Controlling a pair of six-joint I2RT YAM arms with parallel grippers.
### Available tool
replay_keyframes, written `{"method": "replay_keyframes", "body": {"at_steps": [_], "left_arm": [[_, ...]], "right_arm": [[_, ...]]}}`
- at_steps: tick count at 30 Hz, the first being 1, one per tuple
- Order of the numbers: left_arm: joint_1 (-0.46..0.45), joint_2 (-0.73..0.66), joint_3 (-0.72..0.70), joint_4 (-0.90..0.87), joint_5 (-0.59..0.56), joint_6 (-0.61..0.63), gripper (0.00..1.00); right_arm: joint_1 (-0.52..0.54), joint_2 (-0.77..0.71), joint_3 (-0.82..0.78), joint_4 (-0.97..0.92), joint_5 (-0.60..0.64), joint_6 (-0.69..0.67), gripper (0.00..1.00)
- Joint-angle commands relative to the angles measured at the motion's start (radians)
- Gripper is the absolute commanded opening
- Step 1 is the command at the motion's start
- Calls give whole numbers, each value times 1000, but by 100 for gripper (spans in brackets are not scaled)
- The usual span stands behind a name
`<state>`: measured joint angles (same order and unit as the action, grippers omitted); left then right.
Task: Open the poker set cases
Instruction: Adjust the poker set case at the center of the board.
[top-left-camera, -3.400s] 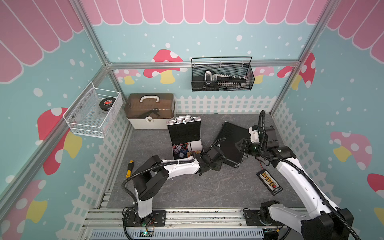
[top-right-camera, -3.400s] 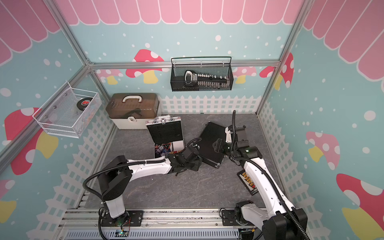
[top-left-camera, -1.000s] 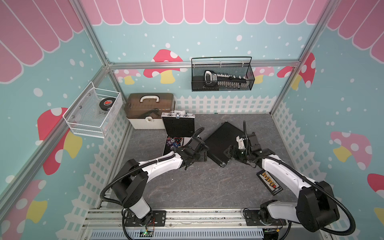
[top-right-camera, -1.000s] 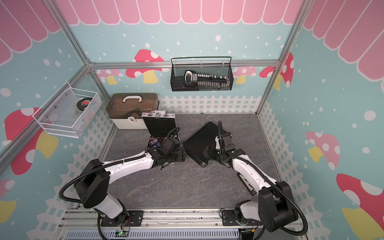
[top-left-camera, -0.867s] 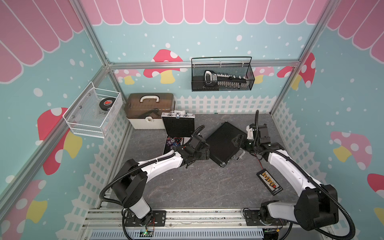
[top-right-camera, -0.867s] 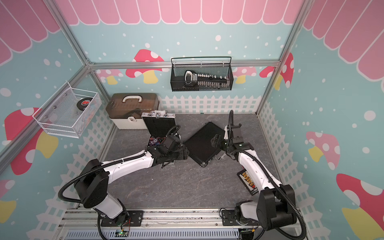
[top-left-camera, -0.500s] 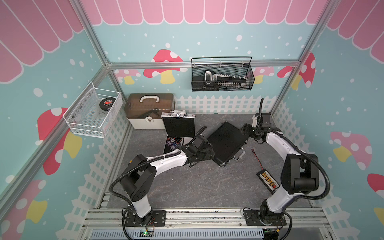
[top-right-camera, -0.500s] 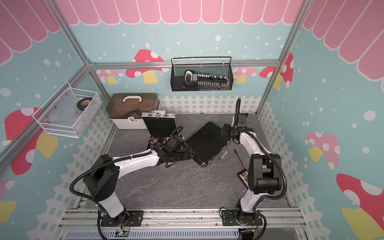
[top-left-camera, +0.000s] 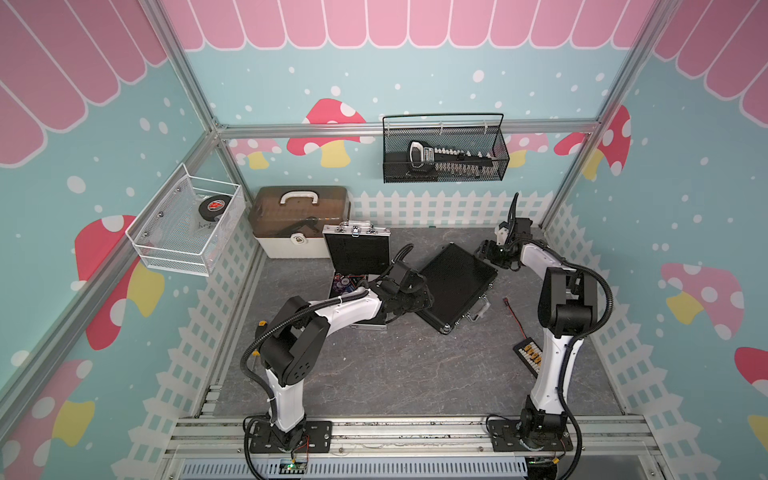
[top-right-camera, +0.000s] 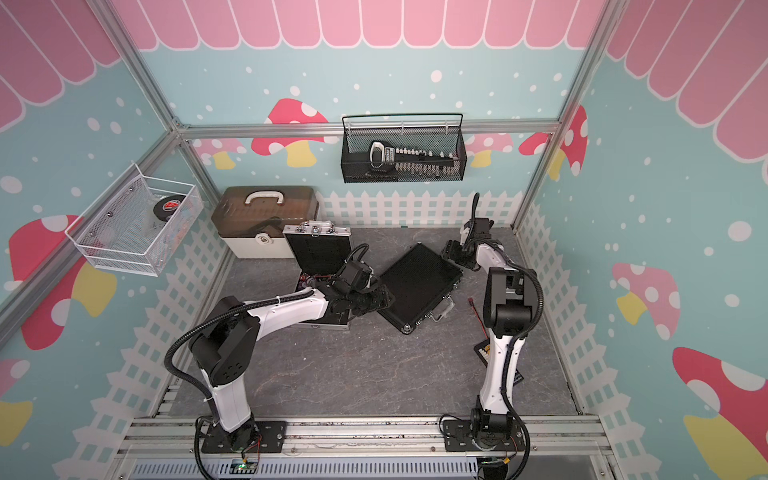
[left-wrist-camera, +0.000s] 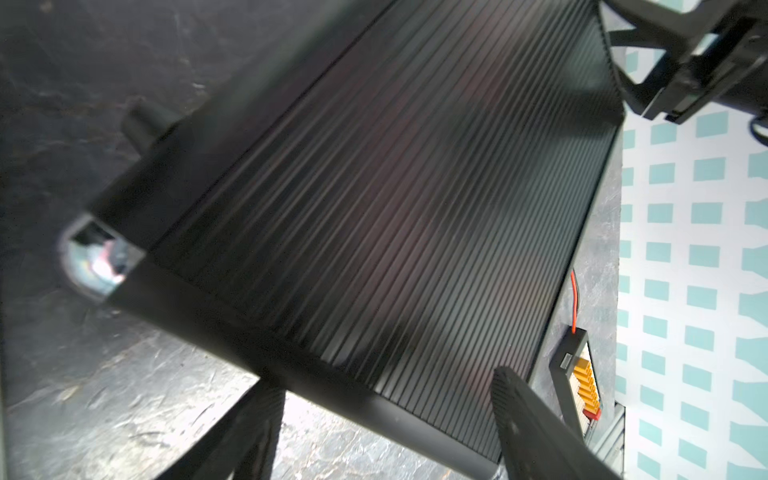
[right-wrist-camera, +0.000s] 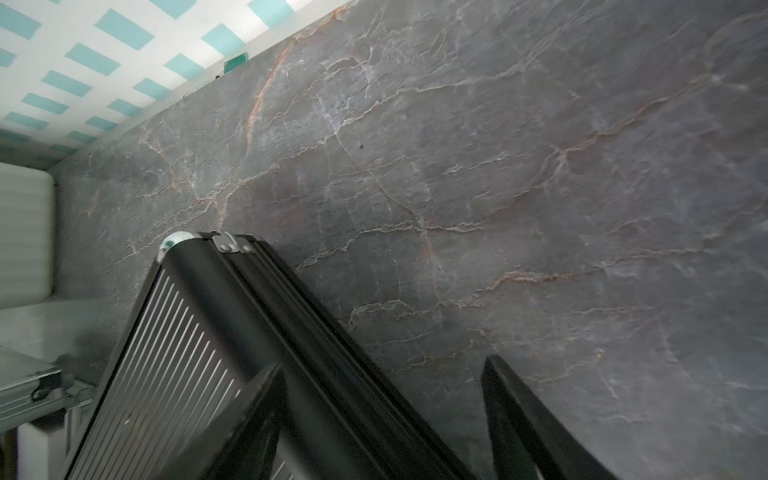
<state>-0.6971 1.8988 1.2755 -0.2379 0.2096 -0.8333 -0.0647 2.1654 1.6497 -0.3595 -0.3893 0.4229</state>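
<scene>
The black poker set case (top-left-camera: 457, 286) lies shut and flat on the grey floor in both top views, its handle (top-left-camera: 478, 311) toward the front right. The silver poker set case (top-left-camera: 357, 251) stands open to its left, lid upright, chips (top-left-camera: 344, 284) inside. My left gripper (top-left-camera: 420, 296) is open at the black case's left edge; in the left wrist view its gripper (left-wrist-camera: 386, 399) straddles the ribbed lid's (left-wrist-camera: 395, 187) border. My right gripper (top-left-camera: 487, 255) is open at the case's far right corner; in the right wrist view one fingertip (right-wrist-camera: 257, 399) is over the lid, the other over the floor.
A beige box with brown lid (top-left-camera: 299, 220) stands at the back left. A small black board with orange connectors (top-left-camera: 528, 355) and a red wire lies on the floor at the right. Wire baskets hang on the back wall (top-left-camera: 444, 153) and left wall (top-left-camera: 187, 224).
My right gripper has swung from the black case's front right side round to its far right corner. My left gripper has moved farther back along the case's left edge. The case stays shut.
</scene>
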Motion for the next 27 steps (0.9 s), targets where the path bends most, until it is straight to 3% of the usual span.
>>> {"method": "replay_keyframes", "body": {"at_steps": [1,18,27], "left_arm": [[0,42,48,19,48,9,78],[2,111,162,-27,17,52,78],[2,180,270,-64,9,58,78]], "right_arm": [[12,-35,-94,-45,-114,-18,73],[13,-494,-723,98,-191,107,75],[16,-658,-844,40,-181,118,78]]}}
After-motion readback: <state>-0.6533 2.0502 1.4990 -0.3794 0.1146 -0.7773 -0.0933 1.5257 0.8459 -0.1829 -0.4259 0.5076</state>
